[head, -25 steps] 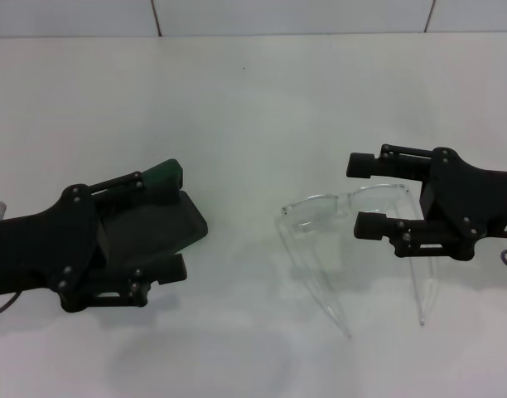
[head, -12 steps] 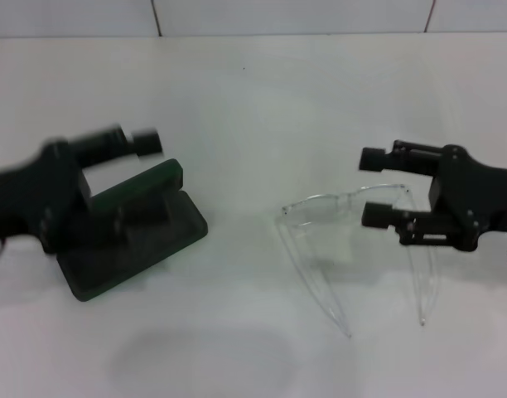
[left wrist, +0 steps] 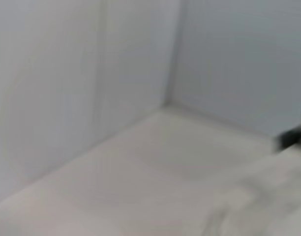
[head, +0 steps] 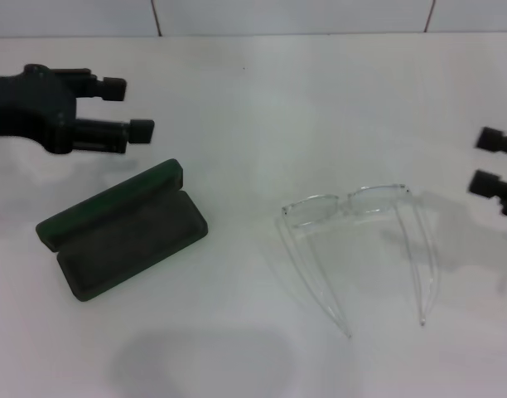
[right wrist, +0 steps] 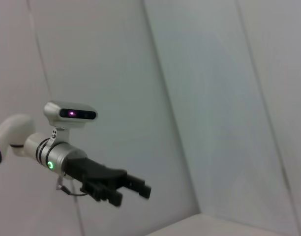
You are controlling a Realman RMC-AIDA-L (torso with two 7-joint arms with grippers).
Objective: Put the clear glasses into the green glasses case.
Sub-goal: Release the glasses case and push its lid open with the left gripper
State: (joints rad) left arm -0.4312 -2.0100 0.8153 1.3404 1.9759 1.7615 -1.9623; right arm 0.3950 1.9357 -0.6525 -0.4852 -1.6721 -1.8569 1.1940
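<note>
The green glasses case lies open on the white table at the left, its dark lining facing up and nothing in it. The clear glasses rest on the table right of centre, front toward the back and both thin arms pointing toward me. My left gripper hovers open above and behind the case, holding nothing. At the right edge my right gripper is open too, well clear of the glasses. The right wrist view shows the left gripper far off against the wall.
A bare white tabletop stretches back to a tiled wall. The left wrist view shows a wall corner and table surface.
Both arms have pulled away. The left gripper moved away from the case toward the back left, leaving the case open. The right gripper withdrew to the right edge, away from the glasses.
</note>
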